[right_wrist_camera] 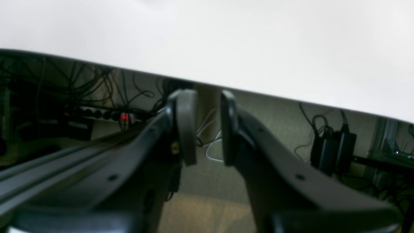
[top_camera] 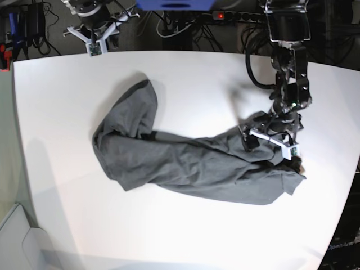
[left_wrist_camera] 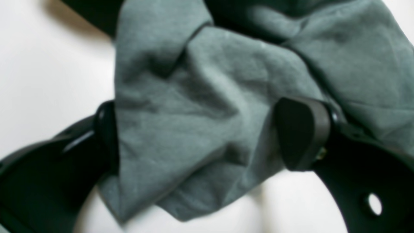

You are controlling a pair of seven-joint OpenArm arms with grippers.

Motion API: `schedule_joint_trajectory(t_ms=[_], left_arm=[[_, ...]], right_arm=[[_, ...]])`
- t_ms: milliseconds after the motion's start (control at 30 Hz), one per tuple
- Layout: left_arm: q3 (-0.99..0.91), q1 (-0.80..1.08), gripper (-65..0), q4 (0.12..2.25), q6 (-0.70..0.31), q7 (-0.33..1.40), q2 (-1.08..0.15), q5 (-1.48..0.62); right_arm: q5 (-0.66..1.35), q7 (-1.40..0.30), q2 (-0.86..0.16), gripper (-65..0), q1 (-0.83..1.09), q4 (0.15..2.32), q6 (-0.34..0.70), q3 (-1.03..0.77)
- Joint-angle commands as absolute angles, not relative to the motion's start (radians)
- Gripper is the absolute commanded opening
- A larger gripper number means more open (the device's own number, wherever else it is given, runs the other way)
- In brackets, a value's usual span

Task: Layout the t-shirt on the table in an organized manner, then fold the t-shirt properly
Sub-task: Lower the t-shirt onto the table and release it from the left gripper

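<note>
The dark grey t-shirt (top_camera: 185,163) lies crumpled in a long diagonal band across the white table (top_camera: 197,84), one end bunched at the upper left and the other at the right. My left gripper (top_camera: 270,149) is down at the shirt's right end. In the left wrist view its jaws stand wide open around a wrinkled fold of the t-shirt (left_wrist_camera: 200,97), with bare table (left_wrist_camera: 48,81) beside it. My right gripper (top_camera: 95,34) hovers past the table's far left edge. Its fingers (right_wrist_camera: 186,126) are a narrow gap apart with nothing between them.
Behind the far edge of the table (right_wrist_camera: 226,38) run tangled cables, a power strip (right_wrist_camera: 97,113) with a red light, and black adapters (right_wrist_camera: 333,149). The left arm's column (top_camera: 287,34) rises at the back right. The table's right edge lies close to the left gripper.
</note>
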State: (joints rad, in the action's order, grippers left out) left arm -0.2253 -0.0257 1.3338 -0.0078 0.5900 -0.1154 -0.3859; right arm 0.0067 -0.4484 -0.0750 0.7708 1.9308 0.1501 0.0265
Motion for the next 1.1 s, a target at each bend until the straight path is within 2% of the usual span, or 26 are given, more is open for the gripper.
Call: schedule_joint_trajectory(t_ms=[0,233,400,433,500,567,700,733,833,900,1067], left_arm=[[-0.223,-0.027,0.0,1.333,-0.005,0.627,-0.116,-0.400],[-0.222,-0.024,0.0,1.333,-0.008,0.628,-0.119,-0.394],[-0.223,-0.018,-1.2,1.333,-0.047,0.628,-0.119,-0.389],[-0.223,-0.010,-3.4,1.333,-0.047,0.628,-0.119,-0.389],[-0.228,-0.005,-11.9,1.333,-0.047,0.628,-0.119,-0.397],[-0.231,-0.004,-24.9,1.333,-0.047,0.628,-0.119,-0.397],[-0.231,0.013,-60.2,1.342,-0.038,0.630,-0.119,-0.397],[-0.231,0.021,-65.0,1.346,-0.038,0.630,-0.119,-0.397],[-0.240,0.030,-61.8,1.402,-0.038,0.693,-0.128,-0.392],[-0.272,0.045,-65.0,1.474,-0.038,0.783,-0.133,-0.398],[-0.377,0.097,-64.6,1.695,-0.041,0.951,-0.133,-0.398]], right_arm=[[0.008,-0.429,-0.079,-50.4,0.779,1.945,0.154,0.024],[0.008,-0.429,-0.079,-50.4,0.779,1.945,0.154,0.025],[0.008,-0.429,-0.079,-50.4,0.779,1.945,0.154,0.025],[0.008,-0.429,-0.079,-50.4,0.779,1.945,0.154,0.025],[0.008,-0.429,-0.079,-50.4,0.779,1.945,0.154,0.025],[0.008,-0.429,-0.079,-50.4,0.779,1.945,0.154,0.027],[0.008,-0.429,-0.079,-50.4,0.779,1.945,0.154,0.027],[0.008,-0.429,-0.079,-50.4,0.779,1.945,0.154,0.027],[0.008,-0.429,-0.079,-50.4,0.779,1.945,0.154,0.027],[0.008,-0.429,-0.079,-50.4,0.779,1.945,0.154,0.027],[0.008,-0.429,-0.079,-50.4,0.779,1.945,0.154,0.027]])
